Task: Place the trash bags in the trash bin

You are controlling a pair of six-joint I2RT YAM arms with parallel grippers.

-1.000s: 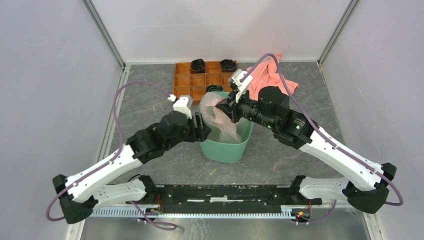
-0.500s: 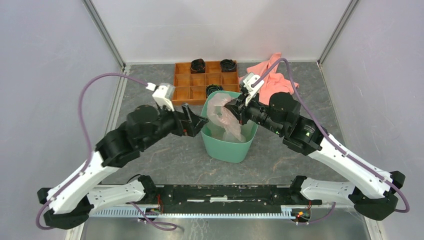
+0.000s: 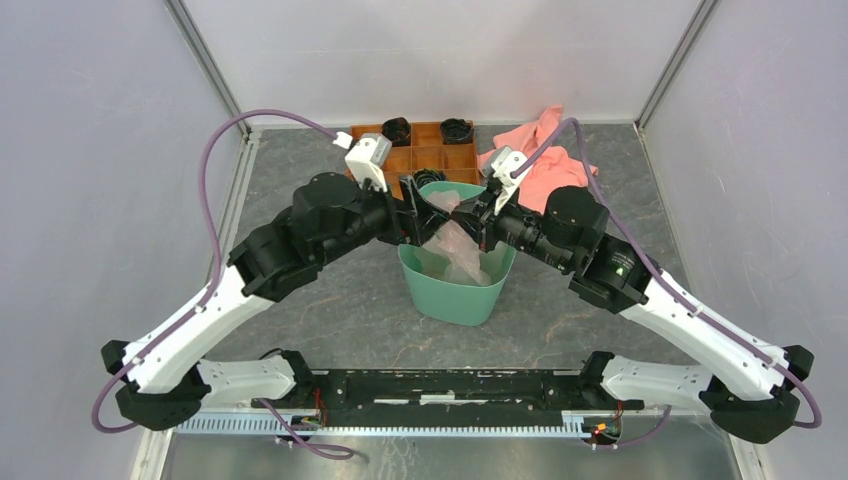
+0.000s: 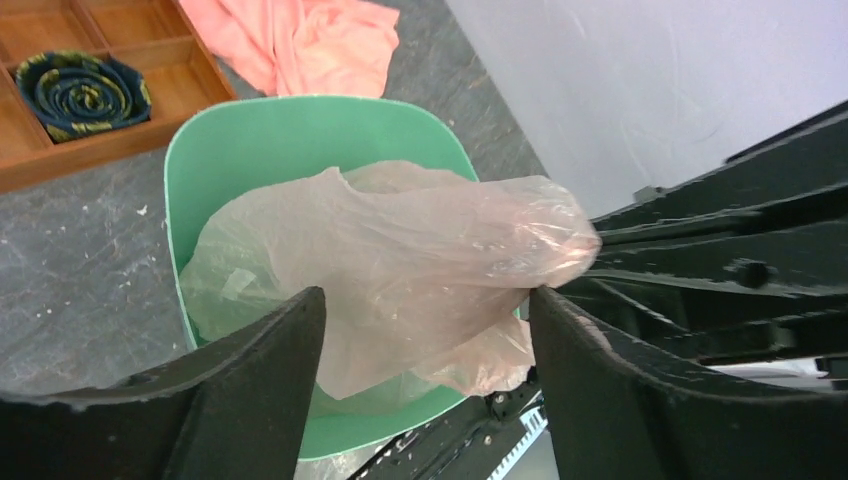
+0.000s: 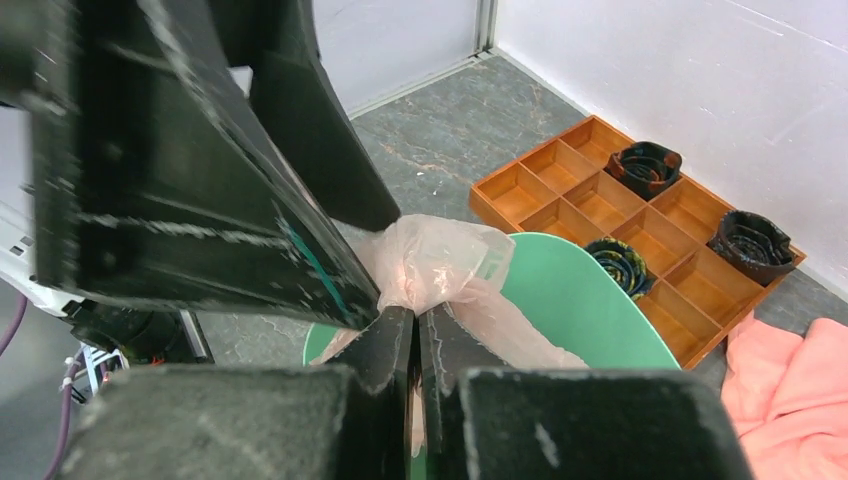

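I hold the pink trash bag [image 4: 400, 260] pinched in the right tool [image 5: 415, 320], drooping into the mint bin [image 4: 290, 115]. The left tool [image 4: 425, 305] is spread, flanking the bag.

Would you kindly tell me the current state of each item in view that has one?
Mint-green plastic bin: upright, open-topped.
Translucent pale pink plastic film bag: crumpled, partly inside the bin, top pinched above the rim.
Left pincer: open, gripping nothing.
Right pincer: shut on the bag.
Orange compartmented tray: three cells hold dark rolls.
Salmon-pink cloth: crumpled beside the tray.
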